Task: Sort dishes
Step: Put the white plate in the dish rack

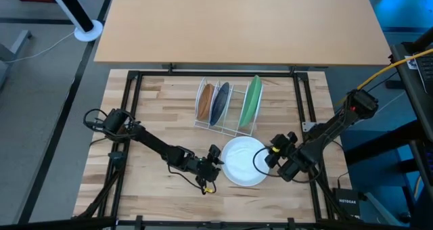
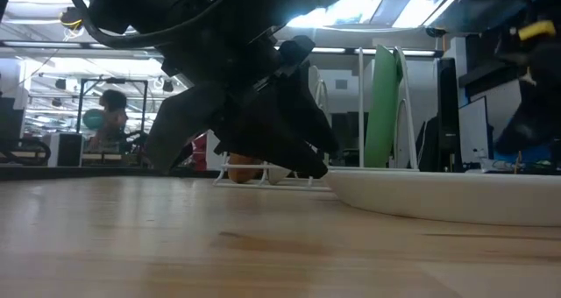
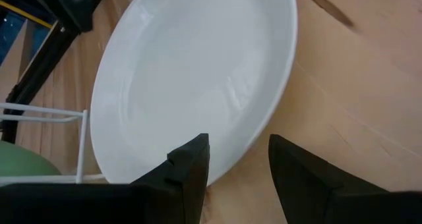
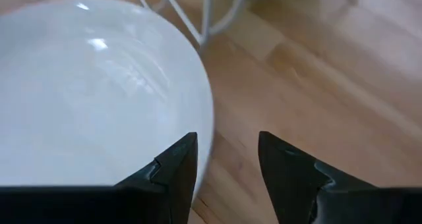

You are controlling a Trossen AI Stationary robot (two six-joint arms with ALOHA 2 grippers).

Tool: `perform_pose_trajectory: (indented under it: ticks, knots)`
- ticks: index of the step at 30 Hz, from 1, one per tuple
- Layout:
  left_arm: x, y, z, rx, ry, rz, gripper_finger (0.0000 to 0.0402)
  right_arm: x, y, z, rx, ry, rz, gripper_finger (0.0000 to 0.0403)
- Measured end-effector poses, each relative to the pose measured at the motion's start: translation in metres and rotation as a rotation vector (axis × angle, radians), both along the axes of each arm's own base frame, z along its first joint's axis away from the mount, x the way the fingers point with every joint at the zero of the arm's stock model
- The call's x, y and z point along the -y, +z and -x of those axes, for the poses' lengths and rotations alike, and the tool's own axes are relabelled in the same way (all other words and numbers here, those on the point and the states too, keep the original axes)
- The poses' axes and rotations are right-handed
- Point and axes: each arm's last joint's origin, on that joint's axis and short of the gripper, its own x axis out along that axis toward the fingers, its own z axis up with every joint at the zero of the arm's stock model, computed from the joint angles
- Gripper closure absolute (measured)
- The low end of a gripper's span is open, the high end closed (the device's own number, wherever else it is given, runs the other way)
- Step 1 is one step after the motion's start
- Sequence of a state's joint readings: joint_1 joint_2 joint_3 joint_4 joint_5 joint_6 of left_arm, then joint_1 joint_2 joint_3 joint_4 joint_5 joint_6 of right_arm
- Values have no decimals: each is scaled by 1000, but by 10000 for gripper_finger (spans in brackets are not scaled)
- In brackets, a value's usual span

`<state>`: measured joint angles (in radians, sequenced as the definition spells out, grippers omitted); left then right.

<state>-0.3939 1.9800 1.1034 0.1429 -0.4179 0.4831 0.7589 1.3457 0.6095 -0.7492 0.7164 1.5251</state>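
Left gripper (image 1: 215, 164): fingers (image 3: 188, 174) are held narrowly apart, with nothing between them; one fingertip overlaps the rim of the white plate (image 1: 244, 161) in the left wrist view, the other is seen over bare wood just beside it. The gripper is set low at the plate's left edge.

Right gripper (image 1: 273, 154): fingers (image 4: 175, 165) are likewise parted by a narrow gap, nothing gripped; one tip is seen at the plate's rim, the other over bare wood. The gripper is placed at the plate's right edge.

White plate: laid flat on the wooden table (image 1: 155, 115), toward the front edge, right of centre, flanked by both grippers.

White wire rack (image 1: 225, 116): stood just behind the plate, toward the table's back edge. Three dishes are held on edge in it: brown plate (image 1: 205, 101) in the leftmost slot, blue dish (image 1: 220, 103) beside it, green plate (image 1: 252, 101) to the right, set apart from the other two.

Obstruction: the plate's back rim is closely bordered by the rack's front wires.

Open room: bare wood is shown left of the rack and at the front left corner, crossed by the left arm; a black frame (image 1: 132, 95) is run along the table's edges.
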Motion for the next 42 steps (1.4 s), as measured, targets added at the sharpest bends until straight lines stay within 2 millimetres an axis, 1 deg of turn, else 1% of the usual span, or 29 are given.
perform_pose_trajectory:
  ticks: [3,7,12,16,25,29,33,37,42]
  knots:
    - [0,0,0,-1,-4,-5,253,4,-9,5,-23,-18,-20,237]
    - [0,0,0,-2,-11,-14,254,8,-18,10,-12,-53,-34,237]
    - [0,0,0,-2,-11,-14,253,8,-25,10,31,-57,-78,237]
    - [0,0,0,-6,-15,-11,253,5,-29,6,98,-50,-142,237]
    - [2,0,1,-25,-84,-38,253,1,-29,2,139,-45,-188,237]
    - [3,-4,4,-74,-122,-52,254,-4,-35,-3,153,-46,-196,237]
    - [5,-6,8,-112,-145,-90,254,-9,-47,-8,148,-44,-205,237]
    - [6,-7,9,-123,-151,-91,254,-14,-57,-14,192,-46,-184,237]
    - [7,-8,10,-140,-193,-90,254,-21,-58,-24,228,-55,-170,237]
